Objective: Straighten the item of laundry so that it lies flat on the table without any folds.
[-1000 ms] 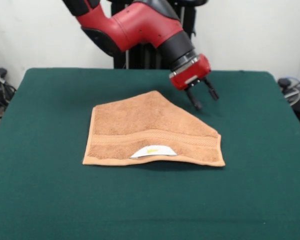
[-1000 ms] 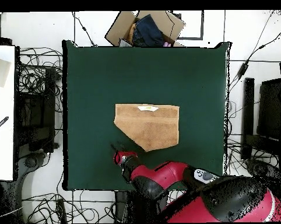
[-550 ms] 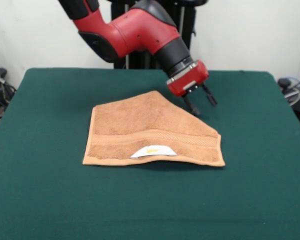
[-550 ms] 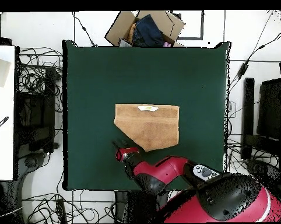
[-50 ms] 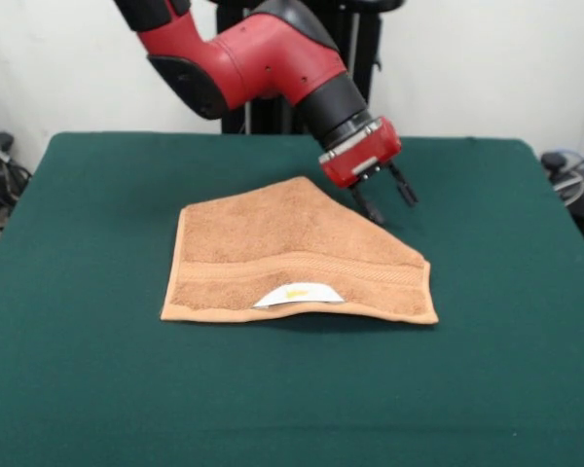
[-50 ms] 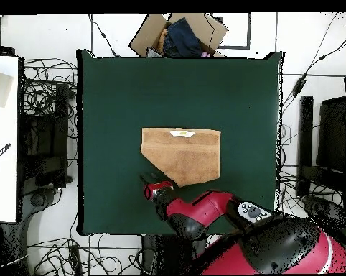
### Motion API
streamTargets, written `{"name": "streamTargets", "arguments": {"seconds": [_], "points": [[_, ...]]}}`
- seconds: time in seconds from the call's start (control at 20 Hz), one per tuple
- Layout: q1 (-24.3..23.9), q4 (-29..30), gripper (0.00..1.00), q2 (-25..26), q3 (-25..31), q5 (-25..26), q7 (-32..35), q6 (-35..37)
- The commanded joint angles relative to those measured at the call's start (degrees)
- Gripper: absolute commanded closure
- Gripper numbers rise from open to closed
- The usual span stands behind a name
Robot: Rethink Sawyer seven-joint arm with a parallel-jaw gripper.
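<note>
Towel: orange-tan terry, lying mid-tabletop; one corner folded in, leaving a slanted edge on the side toward the arm.
Tabletop: dark green cloth cover, far larger than the towel.
Pincer: two dark fingers spread apart, nothing between them; tips poised just off the towel's slanted edge, over bare green cloth.
Arm: red and black, coming down at a slant from the upper left of the front view.

Front view: woven band across the towel parallel to the near hem; white label with a yellow mark at that hem; hem slightly lifted under the label, with a shadow beneath; fingers seen clearly as separate.
Overhead view: full outline of the towel, three square corners and one cut off diagonally; label at the edge farthest from the robot's base; pincer just beside the diagonal edge, fingers hard to make out there.

Surroundings, overhead: open cardboard box with dark contents just past the tabletop's far edge; tangled cables on the floor to both sides; white surface at the left edge.
In the way: arm's bulk covering part of the tabletop's edge nearest the base in the overhead view; towel itself unobstructed in both views.
</note>
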State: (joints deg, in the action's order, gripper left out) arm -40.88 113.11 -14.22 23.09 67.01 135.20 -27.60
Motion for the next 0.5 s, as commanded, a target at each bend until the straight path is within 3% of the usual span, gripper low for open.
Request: {"name": "streamTargets", "arguments": {"seconds": [0.05,0.2,0.5], "points": [[5.8,-7.2,0.0,1.3,-7.0,2.7,-3.4,5.3],[5.9,-7.8,0.0,1.0,-5.4,5.8,-0.6,7.8],[7.4,-7.9,0.0,0.3,-5.9,6.5,0.6,6.9]]}}
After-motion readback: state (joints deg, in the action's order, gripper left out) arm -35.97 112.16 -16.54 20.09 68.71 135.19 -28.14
